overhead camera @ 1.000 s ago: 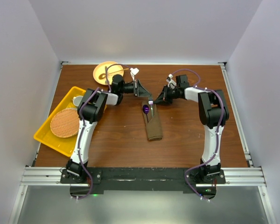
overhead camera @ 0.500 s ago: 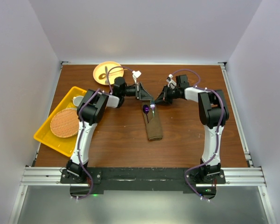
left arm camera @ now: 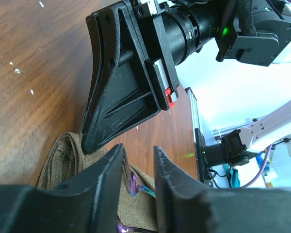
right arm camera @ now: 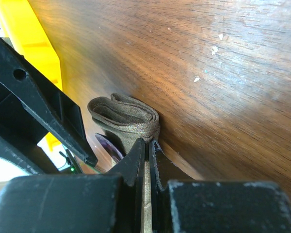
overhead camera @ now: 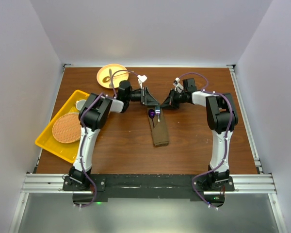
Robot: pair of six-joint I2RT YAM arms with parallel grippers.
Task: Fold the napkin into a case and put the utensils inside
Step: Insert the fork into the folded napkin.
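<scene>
Lay lengthwise mid-table [overhead camera: 121, 141] as the case [overhead camera: 159, 131], with the purple spoon [overhead camera: 151, 113] tucked into its far mouth. Was pinched at that mouth's folded edge by the clenched right gripper [right arm camera: 148, 143]. Was met there by the left gripper [left arm camera: 138, 150], jaws parted, grasping nothing.

Olive-brown case [overhead camera: 160, 132] flat mid-table — purple spoon [overhead camera: 152, 113] w/ bowl at far mouth

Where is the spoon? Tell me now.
In the top view the spoon lies mid-table, its purple bowl poking out of the far end of the case, just below where the two arms meet.
</scene>
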